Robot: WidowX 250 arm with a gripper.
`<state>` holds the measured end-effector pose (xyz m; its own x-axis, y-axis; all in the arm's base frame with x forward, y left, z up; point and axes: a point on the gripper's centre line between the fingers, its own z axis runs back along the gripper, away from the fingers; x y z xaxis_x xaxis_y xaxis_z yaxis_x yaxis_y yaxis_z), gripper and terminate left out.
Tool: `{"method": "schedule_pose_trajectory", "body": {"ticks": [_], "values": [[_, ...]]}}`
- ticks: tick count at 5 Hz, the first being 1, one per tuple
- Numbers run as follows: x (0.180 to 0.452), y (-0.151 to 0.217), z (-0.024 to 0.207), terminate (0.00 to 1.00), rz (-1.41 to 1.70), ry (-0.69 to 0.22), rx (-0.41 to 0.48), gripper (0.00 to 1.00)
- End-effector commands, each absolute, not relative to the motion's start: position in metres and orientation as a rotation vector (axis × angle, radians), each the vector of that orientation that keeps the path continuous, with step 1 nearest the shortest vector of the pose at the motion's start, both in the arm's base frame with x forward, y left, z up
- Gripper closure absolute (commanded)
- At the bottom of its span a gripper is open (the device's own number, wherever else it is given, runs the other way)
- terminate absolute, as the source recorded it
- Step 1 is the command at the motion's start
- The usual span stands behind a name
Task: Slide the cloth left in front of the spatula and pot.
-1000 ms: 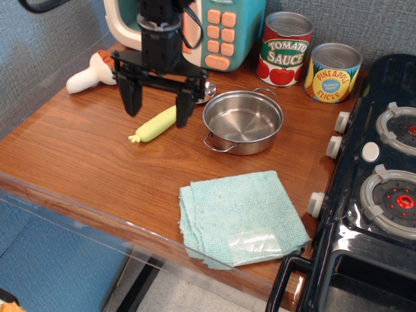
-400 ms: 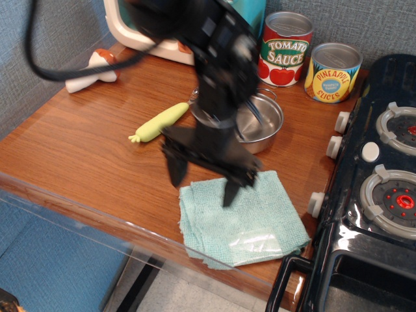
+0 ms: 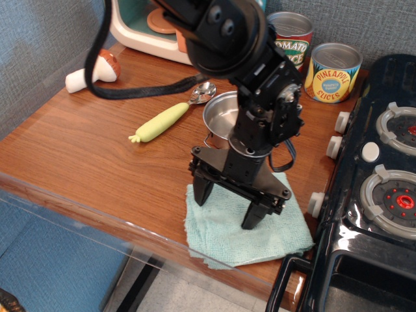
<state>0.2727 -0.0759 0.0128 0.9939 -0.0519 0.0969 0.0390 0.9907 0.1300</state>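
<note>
Nearest the camera, the cloth (image 3: 247,231) lies flat at the front edge of the wooden table (image 3: 78,156), toward the right, just beside the black toy stove (image 3: 377,195). Its sides run slightly skewed to the table's front edge, and its near corner reaches the edge. It sits in front of the pot and well right of the spatula's handle.

The hand (image 3: 229,208) stands on the cloth, pointing straight down, with its two black fingers spread wide apart: released, clasping nothing. The left fingertip (image 3: 201,195) comes down at the cloth's left border, and the other at about its middle; both appear to touch the fabric, though contact cannot be told for sure.

Behind the hand, the pot (image 3: 221,117) is mostly hidden by the arm; only its left rim and part of the inside show, with one wire handle at the front.

Left of the pot, the spatula (image 3: 170,117) lies on the table, its long axis diagonal: the yellow-green handle points near-left, the shiny metal head far-right, close by the pot's rim.

Farther back stand the tomato sauce can (image 3: 292,42) and the pineapple can (image 3: 333,71), and at the far left lies the toy mushroom (image 3: 91,73).
</note>
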Motion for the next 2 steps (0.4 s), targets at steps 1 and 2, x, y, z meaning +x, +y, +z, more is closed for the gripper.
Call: {"method": "schedule_pose_trajectory", "body": {"ticks": [1,2], "values": [[0.281,-0.046,0.014,0.00,0.034,-0.121,0.134,0.00],[0.289,-0.005,0.018,0.00,0.115,-0.112,0.144,0.00]]}}
